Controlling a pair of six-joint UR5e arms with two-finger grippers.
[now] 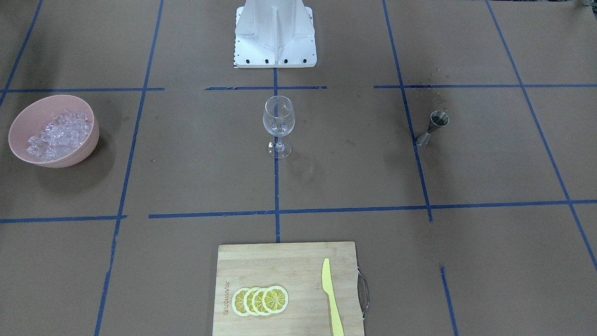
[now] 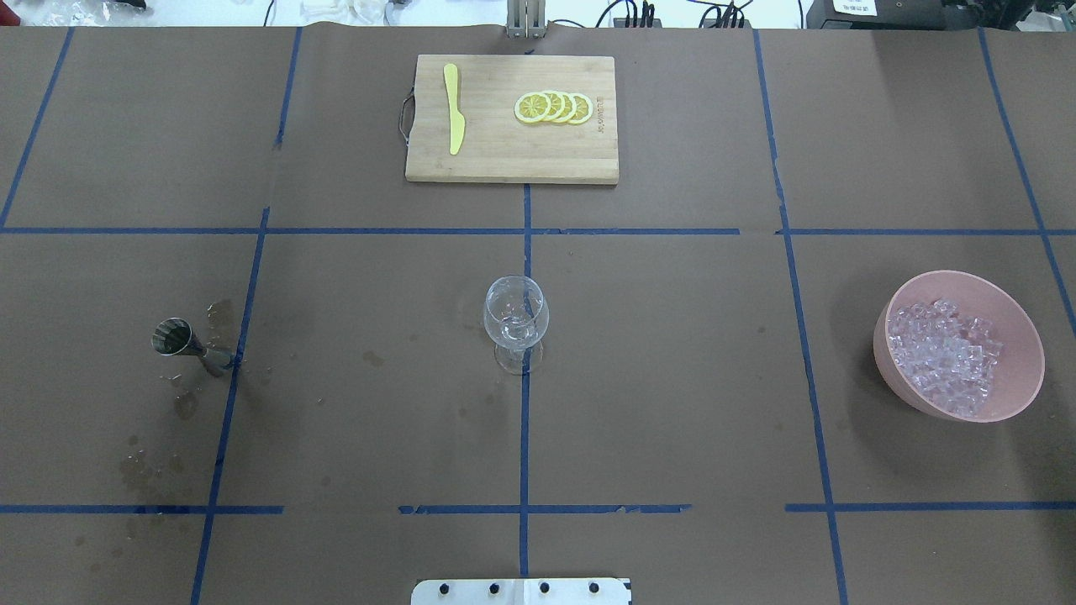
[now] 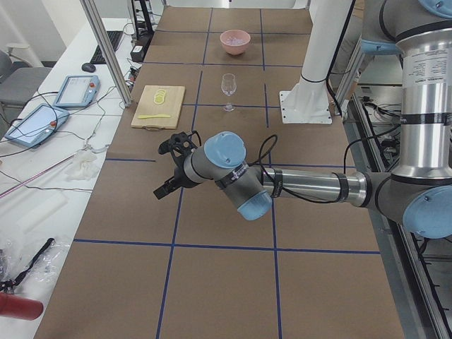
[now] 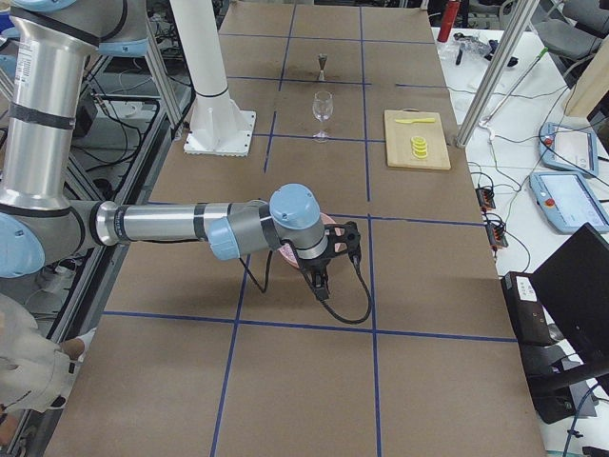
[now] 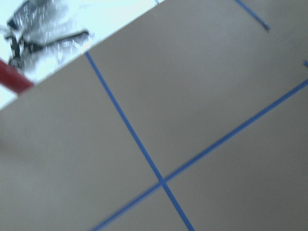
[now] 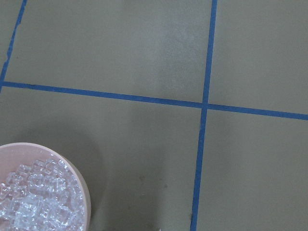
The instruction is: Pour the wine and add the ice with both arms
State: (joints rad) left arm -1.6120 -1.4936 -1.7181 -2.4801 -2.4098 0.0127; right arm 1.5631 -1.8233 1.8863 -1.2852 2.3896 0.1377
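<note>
A clear stemmed wine glass [image 1: 278,122] stands upright at the table's centre and also shows in the overhead view [image 2: 515,319]. A steel jigger [image 1: 433,126] stands on my left side [image 2: 187,343], its cup empty. A pink bowl [image 1: 88,144] of ice cubes [image 1: 58,133] sits on my right side [image 2: 884,353]. My left gripper [image 3: 168,169] hovers beyond the table's left end; it is open. My right gripper [image 4: 324,276] hovers near the bowl, ice [image 6: 33,197] at its camera's lower left; it is open too.
A wooden cutting board [image 2: 511,160] with lemon slices [image 2: 555,107] and a yellow knife [image 2: 454,109] lies at the far edge. The white pedestal base [image 1: 275,32] stands behind the glass. Wet stains [image 2: 147,466] mark the paper near the jigger.
</note>
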